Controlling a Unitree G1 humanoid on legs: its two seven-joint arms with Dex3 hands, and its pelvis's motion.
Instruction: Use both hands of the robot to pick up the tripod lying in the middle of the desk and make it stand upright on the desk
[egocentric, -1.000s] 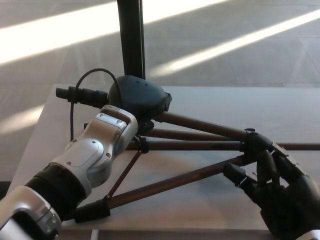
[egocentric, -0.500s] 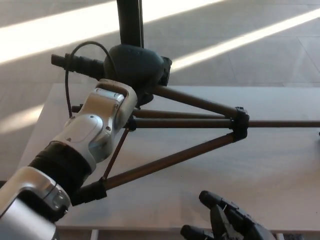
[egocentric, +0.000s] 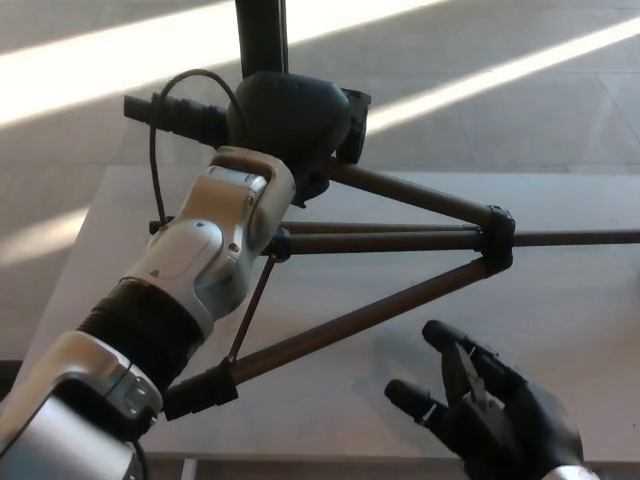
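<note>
Let go of the tripod (egocentric: 400, 245) with the right hand (egocentric: 495, 410), now open below the legs and apart from them. Raised the tripod's head end higher in the left hand (egocentric: 290, 120).

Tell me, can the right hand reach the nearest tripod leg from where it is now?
Probably yes. The right hand is open just below the nearest tripod leg, with only bare desk between them.

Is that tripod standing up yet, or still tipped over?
Still tipped. The tripod has its legs running sideways over the desk, head end raised at the left hand.
</note>
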